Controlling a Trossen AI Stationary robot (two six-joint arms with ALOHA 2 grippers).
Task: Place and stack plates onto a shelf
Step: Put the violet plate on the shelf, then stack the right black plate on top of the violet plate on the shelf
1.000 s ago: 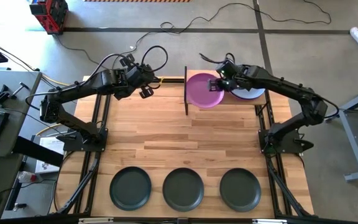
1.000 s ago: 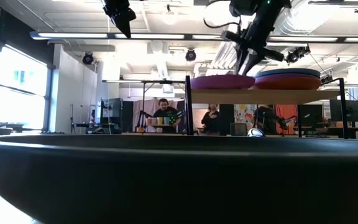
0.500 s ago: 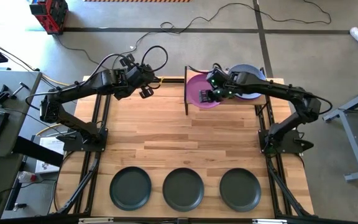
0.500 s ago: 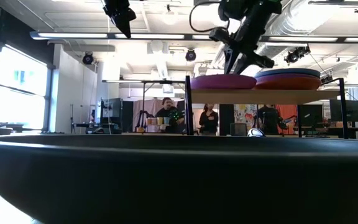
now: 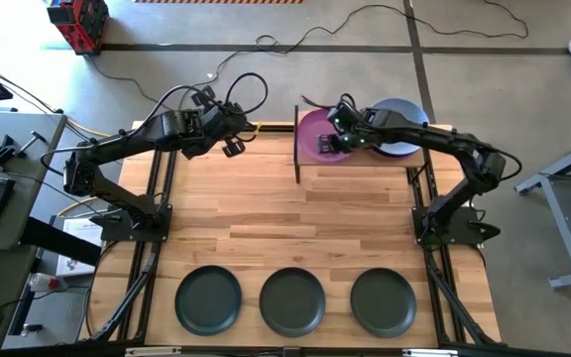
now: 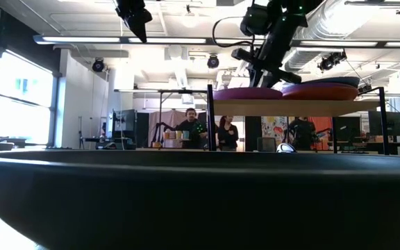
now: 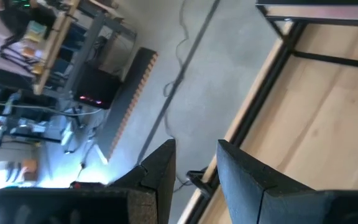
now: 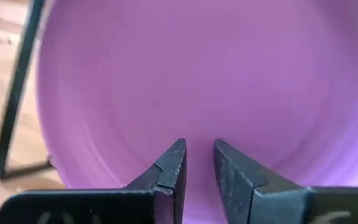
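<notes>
Purple plate (image 5: 317, 136), upper centre: right gripper (image 5: 342, 142) poised above it, fingers narrowly parted, pinching nothing. Left gripper (image 5: 234, 140) idle, also slightly parted.

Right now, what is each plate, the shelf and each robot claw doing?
Purple plate: lying flat on the shelf.
Pale blue-grey plate: on top of the shelf's stack.
Three dark plates: on the table, unstacked.
Shelf: holding one pile and the purple plate.
Right gripper: over the purple plate, slightly open, empty.
Left gripper: raised, open, empty.

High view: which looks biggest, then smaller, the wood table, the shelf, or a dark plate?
1. Table, by far the biggest.
2. Shelf, about two plates wide.
3. Dark plate, the smallest; all three dark plates look alike in size.
</notes>
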